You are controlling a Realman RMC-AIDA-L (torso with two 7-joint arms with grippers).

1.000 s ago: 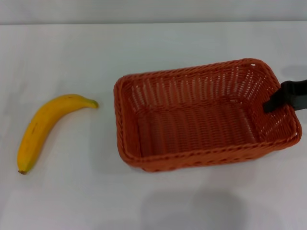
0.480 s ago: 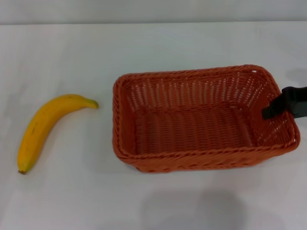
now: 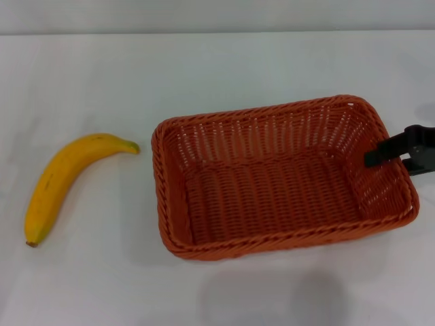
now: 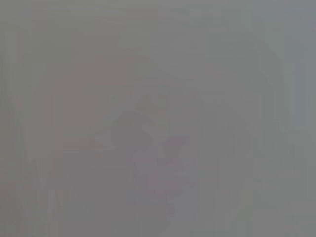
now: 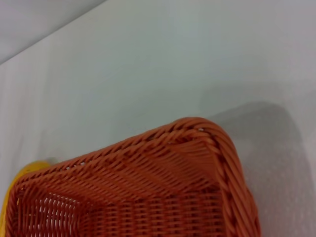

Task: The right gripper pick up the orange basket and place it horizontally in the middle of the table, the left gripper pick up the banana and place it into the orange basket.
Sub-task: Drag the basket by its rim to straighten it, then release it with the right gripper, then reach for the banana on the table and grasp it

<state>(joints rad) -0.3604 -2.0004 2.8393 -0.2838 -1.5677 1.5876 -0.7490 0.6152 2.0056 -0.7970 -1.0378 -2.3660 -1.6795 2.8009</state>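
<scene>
Orange wicker fills the middle-right of the head view: the orange basket (image 3: 282, 180) sits on the table (image 3: 217, 75) with its long sides running roughly across the view, its right end turned a little toward the far edge, and nothing lies inside it. At the right short wall, the right gripper (image 3: 394, 151) reaches in from the frame's right edge; 1 black finger pokes over the braided rim onto the inner face of that wall, while the other finger shows outside it, but whether they are clamped on the wall cannot be told. The right wrist view shows 1 basket corner from close above, with bare white surface beyond it. The banana (image 3: 68, 180) lies just to the basket's left, its greenish tip pointing toward the basket. Open tabletop surrounds both. The left wrist view shows only a featureless grey field.
</scene>
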